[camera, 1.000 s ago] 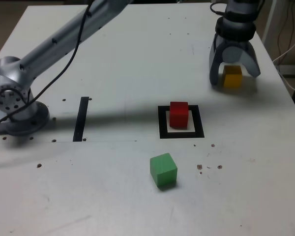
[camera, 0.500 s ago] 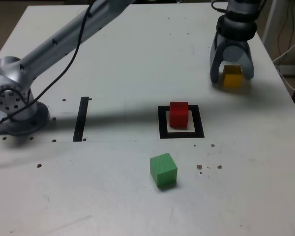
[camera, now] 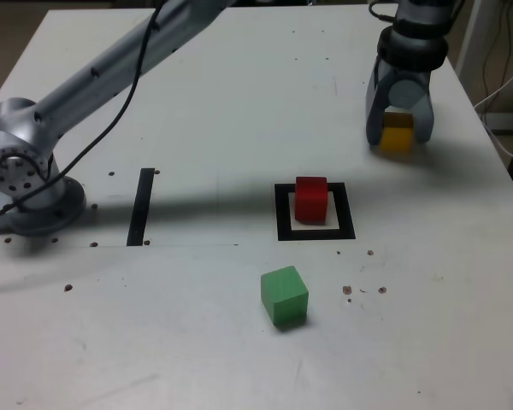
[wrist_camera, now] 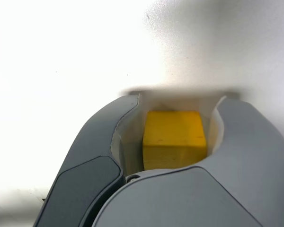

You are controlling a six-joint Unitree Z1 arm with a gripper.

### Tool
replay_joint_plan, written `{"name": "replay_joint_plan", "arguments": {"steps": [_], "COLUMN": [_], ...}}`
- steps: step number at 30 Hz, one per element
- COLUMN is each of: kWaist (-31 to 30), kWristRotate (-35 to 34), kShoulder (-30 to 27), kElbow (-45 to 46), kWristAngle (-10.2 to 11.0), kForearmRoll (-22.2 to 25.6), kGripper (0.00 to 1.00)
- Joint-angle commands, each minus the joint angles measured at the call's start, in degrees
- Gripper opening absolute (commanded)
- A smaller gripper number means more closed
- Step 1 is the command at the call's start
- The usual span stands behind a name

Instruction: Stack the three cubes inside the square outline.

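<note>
The yellow cube (camera: 398, 137) rests on the table at the far right of the exterior view, and my gripper (camera: 399, 139) points down over it with a finger against each side, shut on it. In the wrist view the yellow cube (wrist_camera: 174, 139) fills the space between the grey fingers (wrist_camera: 99, 156) of the gripper (wrist_camera: 179, 106). A red cube (camera: 311, 198) stands inside the black square outline (camera: 284, 231) at the table's middle. Nearer the camera, the green cube (camera: 284, 295) lies alone on the table.
A thin black strip (camera: 141, 206) lies to the exterior view's left of the outline. The arm's base (camera: 26, 184) sits at the left edge, with the arm reaching across the far side of the table. Cables (camera: 503, 94) hang past the table's right edge.
The jaws have come in from wide apart to tight against the yellow cube's sides. The yellow cube has shifted slightly to the exterior view's left; the other cubes have stayed where they were.
</note>
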State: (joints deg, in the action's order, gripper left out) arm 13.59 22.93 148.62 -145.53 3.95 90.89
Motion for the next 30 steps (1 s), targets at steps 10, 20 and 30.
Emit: {"name": "replay_joint_plan", "arguments": {"steps": [10,20,30], "kWaist": [-1.3,-2.6,-5.0], "kWristRotate": [-0.1,-1.0,-3.2], "kShoulder": [-4.0,-11.6,-20.4], "kElbow": [2.8,11.9,22.6], "kWristAngle": [0.7,1.2,1.2], "kForearmRoll": [0.6,0.5,-0.9], "kGripper": [0.27,0.28,0.27]}}
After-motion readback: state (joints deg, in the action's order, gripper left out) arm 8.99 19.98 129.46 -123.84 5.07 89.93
